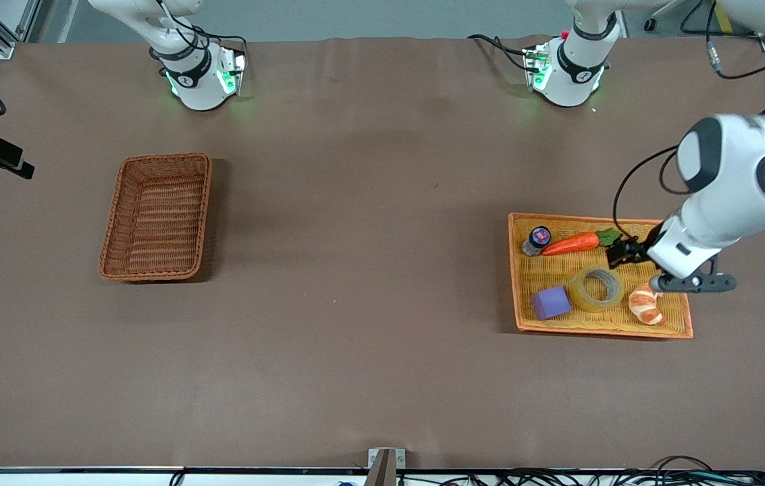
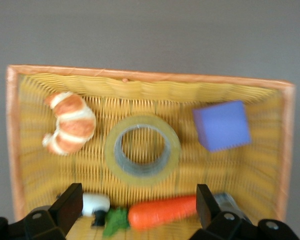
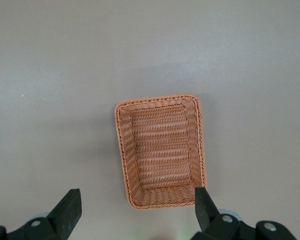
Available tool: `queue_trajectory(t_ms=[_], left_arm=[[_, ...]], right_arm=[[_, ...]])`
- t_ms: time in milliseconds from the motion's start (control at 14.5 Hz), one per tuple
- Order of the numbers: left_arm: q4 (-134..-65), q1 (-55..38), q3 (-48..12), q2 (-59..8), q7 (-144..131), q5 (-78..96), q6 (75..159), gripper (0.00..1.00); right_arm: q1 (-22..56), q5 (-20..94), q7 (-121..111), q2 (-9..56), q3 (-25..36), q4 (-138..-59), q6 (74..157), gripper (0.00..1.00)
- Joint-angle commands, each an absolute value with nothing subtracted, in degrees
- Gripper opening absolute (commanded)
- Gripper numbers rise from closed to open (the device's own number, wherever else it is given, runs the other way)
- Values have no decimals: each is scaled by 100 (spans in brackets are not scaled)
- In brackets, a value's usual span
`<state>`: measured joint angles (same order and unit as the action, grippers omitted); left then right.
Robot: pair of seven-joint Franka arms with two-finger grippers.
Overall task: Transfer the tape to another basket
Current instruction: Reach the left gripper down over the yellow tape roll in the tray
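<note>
Toward the right arm's end of the table I see the basket [image 1: 157, 217], reddish-brown wicker, narrow and deep, with nothing in it. My right gripper [image 3: 135, 212] waits high above it with its fingers spread wide, holding nothing; it shows at the left edge of the front view.

Toward the left arm's end lies the orange-yellow tray [image 1: 666, 332]. Within it, the purple block [image 1: 551, 302] sits at about 8 o'clock from the tape [image 1: 597, 287], the small bottle [image 1: 537, 240] at 10 o'clock, the toy carrot [image 1: 572, 244] at 11 o'clock, and the croissant [image 1: 646, 304] at 4 o'clock. That tape lies flat near the tray's middle, its grey core facing up.

My left gripper [image 1: 627, 252] hangs over the carrot's leafy end, fingers wide apart and empty
</note>
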<state>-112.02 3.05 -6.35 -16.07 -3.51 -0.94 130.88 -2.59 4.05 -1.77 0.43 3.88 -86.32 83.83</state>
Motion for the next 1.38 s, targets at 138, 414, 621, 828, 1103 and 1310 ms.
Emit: queue_trajectory(t_ms=[138, 414, 621, 828, 1103, 1310], left_arm=[[-11523, 535, -650, -1986, -369, -211, 13816, 84], [-11479, 580, -633, -2425, -360, -211, 14150, 81], [-11479, 659, -624, -2584, -360, -220, 14264, 76], [-11461, 765, -624, -2645, -352, -237, 14317, 74], [-11461, 773, -633, -2733, -369, -255, 14335, 47], [-11391, 747, -642, -2690, -361, -255, 14265, 0]], right_arm=[[-334, 510, -193, 70, 360, -8578, 8323, 100], [-334, 510, -193, 70, 360, -8569, 8323, 100], [-334, 510, -193, 70, 360, -8569, 8323, 100], [-334, 510, -193, 70, 360, -8578, 8323, 100], [-334, 510, -193, 70, 369, -8569, 8323, 100], [-334, 510, -193, 70, 360, -8569, 8332, 100]])
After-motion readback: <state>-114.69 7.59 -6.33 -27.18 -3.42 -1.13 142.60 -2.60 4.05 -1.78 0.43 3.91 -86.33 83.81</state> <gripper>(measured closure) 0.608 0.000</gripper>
